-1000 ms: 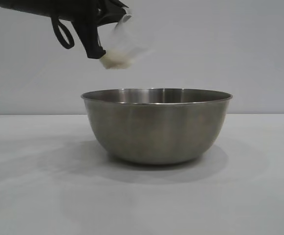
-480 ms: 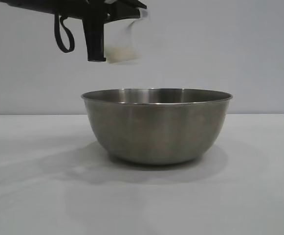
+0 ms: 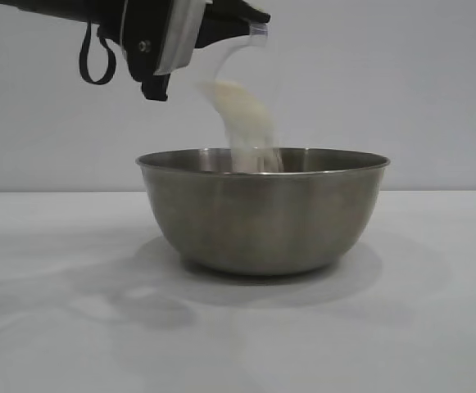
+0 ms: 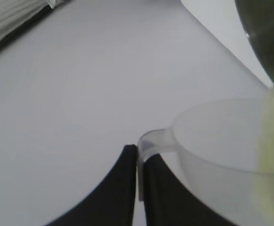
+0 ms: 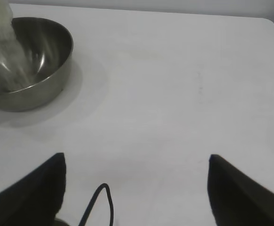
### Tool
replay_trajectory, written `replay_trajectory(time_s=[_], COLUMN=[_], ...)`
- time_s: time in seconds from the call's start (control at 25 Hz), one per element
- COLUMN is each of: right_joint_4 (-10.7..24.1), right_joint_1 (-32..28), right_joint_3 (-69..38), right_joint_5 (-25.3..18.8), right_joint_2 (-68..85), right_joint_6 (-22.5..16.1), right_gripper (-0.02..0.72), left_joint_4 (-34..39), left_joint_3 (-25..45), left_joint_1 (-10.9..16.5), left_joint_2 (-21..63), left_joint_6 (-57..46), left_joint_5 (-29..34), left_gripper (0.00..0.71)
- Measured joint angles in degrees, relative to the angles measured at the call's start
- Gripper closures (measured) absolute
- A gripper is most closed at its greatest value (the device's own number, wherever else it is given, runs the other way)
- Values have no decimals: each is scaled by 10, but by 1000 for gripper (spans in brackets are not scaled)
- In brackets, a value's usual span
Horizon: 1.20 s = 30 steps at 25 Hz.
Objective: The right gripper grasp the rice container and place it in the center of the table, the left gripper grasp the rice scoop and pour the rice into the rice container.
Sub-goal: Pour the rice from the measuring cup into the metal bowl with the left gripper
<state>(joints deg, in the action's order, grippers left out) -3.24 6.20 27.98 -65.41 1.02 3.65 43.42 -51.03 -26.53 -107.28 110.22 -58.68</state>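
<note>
One rice container [image 3: 262,214] stands on the table [image 3: 418,327] at the centre of the exterior frame, upright, its rim level. Above its left half, in the upper middle of that frame, one rice scoop [image 3: 242,57] hangs tipped with its mouth turned down toward the bowl. A single stream of rice [image 3: 250,123] falls from the scoop past the rim into the bowl; in the right wrist view the grains [image 5: 4,52] pile against the bowl's inner wall at the upper left of that frame.

The left gripper [image 4: 139,188] has its two fingers nearly together, pinching the scoop's loop handle [image 4: 148,143] between them; the scoop [image 4: 212,141] itself fills the lower right of the left wrist frame.

The right gripper [image 5: 137,188] sits well apart from the bowl [image 5: 28,66], its two fingers [image 5: 240,193] spread wide over bare table, holding nothing. One black cable loop [image 3: 94,61] hangs under the left arm.
</note>
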Motion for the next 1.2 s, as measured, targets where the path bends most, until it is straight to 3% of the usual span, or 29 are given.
replay_trajectory(time_s=[0.28, 0.56, 0.76, 0.96, 1.2], right_joint_4=[0, 0, 0, 0, 0], right_joint_1=[0, 0, 0, 0, 0], right_joint_3=[0, 0, 0, 0, 0], right_joint_5=[0, 0, 0, 0, 0], right_joint_2=[0, 0, 0, 0, 0], right_joint_6=[0, 0, 0, 0, 0], right_gripper=[127, 127, 127, 127, 127], left_joint_4=[15, 71, 73, -10, -115], left_joint_3=[0, 0, 0, 0, 0], left_joint_1=[0, 0, 0, 0, 0], left_joint_2=[0, 0, 0, 0, 0], left_joint_6=[98, 107, 107, 79, -104], left_joint_5=[15, 16, 16, 13, -31], left_gripper=[710, 710, 710, 710, 710])
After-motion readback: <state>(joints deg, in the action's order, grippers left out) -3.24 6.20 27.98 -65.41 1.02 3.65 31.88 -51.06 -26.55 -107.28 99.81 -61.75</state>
